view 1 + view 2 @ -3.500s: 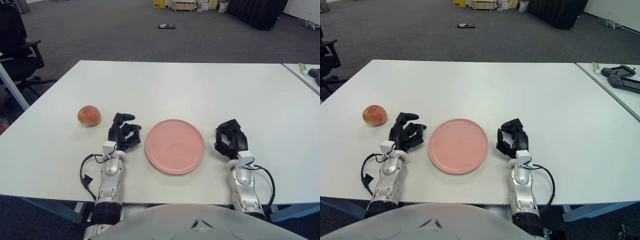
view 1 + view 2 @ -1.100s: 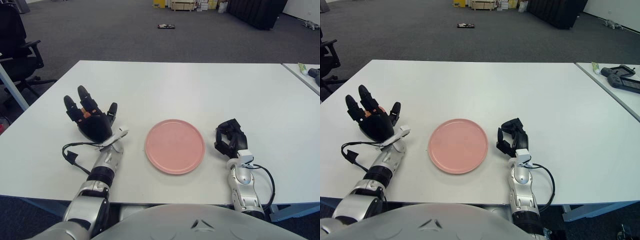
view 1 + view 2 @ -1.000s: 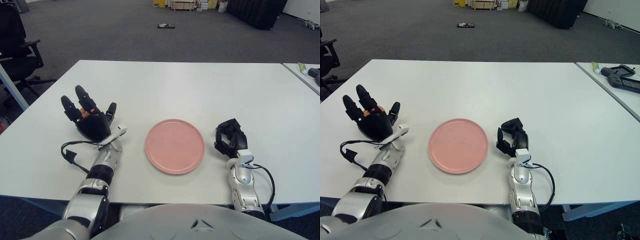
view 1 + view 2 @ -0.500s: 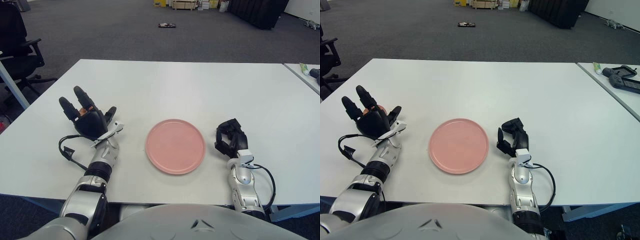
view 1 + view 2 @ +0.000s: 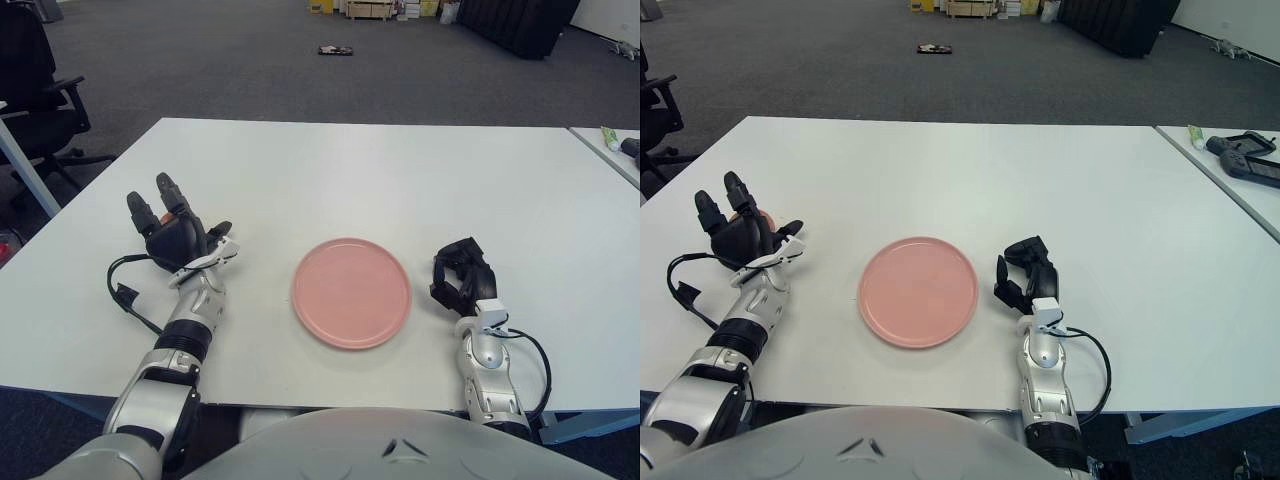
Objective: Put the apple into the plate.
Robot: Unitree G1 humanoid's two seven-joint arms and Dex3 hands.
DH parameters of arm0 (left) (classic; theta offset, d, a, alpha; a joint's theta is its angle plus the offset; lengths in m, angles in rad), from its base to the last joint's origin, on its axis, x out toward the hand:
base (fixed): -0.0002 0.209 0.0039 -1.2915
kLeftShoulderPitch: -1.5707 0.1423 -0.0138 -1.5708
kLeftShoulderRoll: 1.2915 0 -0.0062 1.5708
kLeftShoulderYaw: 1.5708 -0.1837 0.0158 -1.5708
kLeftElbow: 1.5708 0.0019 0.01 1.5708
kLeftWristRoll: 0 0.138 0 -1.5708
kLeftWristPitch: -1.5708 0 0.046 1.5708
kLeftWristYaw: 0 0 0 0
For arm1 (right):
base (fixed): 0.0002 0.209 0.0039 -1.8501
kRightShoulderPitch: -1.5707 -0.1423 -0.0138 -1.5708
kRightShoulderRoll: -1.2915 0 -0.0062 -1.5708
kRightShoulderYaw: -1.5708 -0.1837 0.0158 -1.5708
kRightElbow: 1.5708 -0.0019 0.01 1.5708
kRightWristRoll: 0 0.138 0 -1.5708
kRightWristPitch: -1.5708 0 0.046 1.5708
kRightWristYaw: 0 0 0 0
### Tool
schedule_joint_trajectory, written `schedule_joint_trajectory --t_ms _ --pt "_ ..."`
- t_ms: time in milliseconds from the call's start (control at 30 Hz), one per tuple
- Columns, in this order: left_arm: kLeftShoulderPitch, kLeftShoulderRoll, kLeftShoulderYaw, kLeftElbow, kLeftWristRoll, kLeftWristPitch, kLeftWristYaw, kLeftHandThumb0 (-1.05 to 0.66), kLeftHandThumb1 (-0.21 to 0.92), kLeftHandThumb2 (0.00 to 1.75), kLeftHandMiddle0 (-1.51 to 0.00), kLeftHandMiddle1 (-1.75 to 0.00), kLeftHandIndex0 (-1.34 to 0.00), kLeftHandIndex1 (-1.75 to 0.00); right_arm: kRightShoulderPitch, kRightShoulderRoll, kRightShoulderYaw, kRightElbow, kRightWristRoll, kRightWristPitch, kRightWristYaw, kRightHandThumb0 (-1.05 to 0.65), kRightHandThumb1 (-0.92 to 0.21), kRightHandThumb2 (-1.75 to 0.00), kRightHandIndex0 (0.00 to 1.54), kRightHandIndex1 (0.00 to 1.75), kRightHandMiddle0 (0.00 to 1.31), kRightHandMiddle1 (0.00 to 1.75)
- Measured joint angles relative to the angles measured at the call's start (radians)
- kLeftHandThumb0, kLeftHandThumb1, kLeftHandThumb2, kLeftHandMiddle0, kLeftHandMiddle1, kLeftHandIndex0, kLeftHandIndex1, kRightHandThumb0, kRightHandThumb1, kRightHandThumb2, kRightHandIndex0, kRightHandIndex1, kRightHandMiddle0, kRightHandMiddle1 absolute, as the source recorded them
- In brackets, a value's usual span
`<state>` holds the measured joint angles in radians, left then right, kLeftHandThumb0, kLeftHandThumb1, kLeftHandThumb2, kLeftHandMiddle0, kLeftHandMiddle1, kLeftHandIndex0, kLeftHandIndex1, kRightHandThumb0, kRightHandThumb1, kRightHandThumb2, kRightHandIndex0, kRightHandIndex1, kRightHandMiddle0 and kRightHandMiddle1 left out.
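The apple point(image 5: 170, 212) sits at the table's left and is almost wholly hidden behind my left hand point(image 5: 172, 226); only a sliver of orange-red skin shows between the black fingers point(image 5: 163, 190). That hand stands palm-forward against the apple's near side, open, its fingers spread upward and the thumb out to the right. The pink plate point(image 5: 351, 292) lies flat at the table's middle front with nothing on it, a hand's width right of my left hand. My right hand point(image 5: 460, 277) shows just right of the plate, fingers curled and holding nothing.
A black office chair point(image 5: 35, 95) stands off the table's far-left corner. A second table point(image 5: 1240, 165) at the right carries a dark controller point(image 5: 1243, 152) and a small tube point(image 5: 1193, 134). The white table point(image 5: 380, 170) stretches back behind the plate.
My left hand left its spot beside the plate, rose, and moved left to the apple, covering it. In the last half second it edged slightly left and farther. The right hand stayed still.
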<state>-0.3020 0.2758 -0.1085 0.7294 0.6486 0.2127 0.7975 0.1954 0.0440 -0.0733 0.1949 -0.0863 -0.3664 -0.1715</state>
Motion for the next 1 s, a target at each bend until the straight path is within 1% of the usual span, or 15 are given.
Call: schedule_joint_trajectory --t_ms 133,300,400,500,700,867,1000 --pt "-0.058 0.023 -0.01 0.13 -0.023 -0.028 -0.056 -1.05 0.87 0.12 0.0 0.0 0.0 0.0 0.002 0.003 -0.001 -0.001 0.0 -0.001 0.0 -0.4 -0.58 -0.99 0.63 1.35 0.41 1.75" --pt "-0.159 0.071 -0.016 0.324 -0.046 -0.121 -0.091 -1.05 0.9 0.13 0.0 0.0 0.0 0.0 0.004 0.004 0.0 -0.003 0.0 -0.004 0.001 -0.4 -0.58 -0.99 0.63 1.35 0.4 1.75" --pt "-0.213 0.093 -0.024 0.427 -0.058 -0.163 -0.125 -1.05 0.91 0.14 0.0 0.0 0.0 0.0 0.006 0.004 0.0 -0.004 0.0 -0.005 0.001 -0.4 -0.58 -0.99 0.62 1.35 0.4 1.75" --pt "-0.255 0.106 -0.031 0.492 -0.072 -0.183 -0.158 -1.05 0.92 0.16 0.0 0.0 0.0 0.0 0.006 0.004 0.0 -0.004 -0.001 -0.006 0.001 -0.4 -0.58 -0.99 0.62 1.35 0.4 1.75" --pt "-0.293 0.119 -0.04 0.551 -0.095 -0.203 -0.203 -1.05 0.92 0.2 0.0 0.0 0.0 0.0 0.009 0.003 -0.001 -0.007 0.0 -0.006 0.003 -0.4 -0.59 -0.98 0.64 1.36 0.4 1.75" --pt "-0.307 0.122 -0.044 0.566 -0.115 -0.203 -0.228 -1.05 0.92 0.22 0.0 0.0 0.0 0.0 0.013 0.003 -0.001 -0.013 0.0 -0.002 0.003 -0.4 -0.6 -0.96 0.63 1.36 0.39 1.75" --pt "-0.319 0.128 -0.047 0.571 -0.13 -0.199 -0.26 -1.05 0.92 0.29 0.0 0.0 0.0 0.0 0.016 0.003 -0.003 -0.017 -0.002 0.002 0.001 -0.39 -0.62 -0.94 0.61 1.34 0.38 1.75"
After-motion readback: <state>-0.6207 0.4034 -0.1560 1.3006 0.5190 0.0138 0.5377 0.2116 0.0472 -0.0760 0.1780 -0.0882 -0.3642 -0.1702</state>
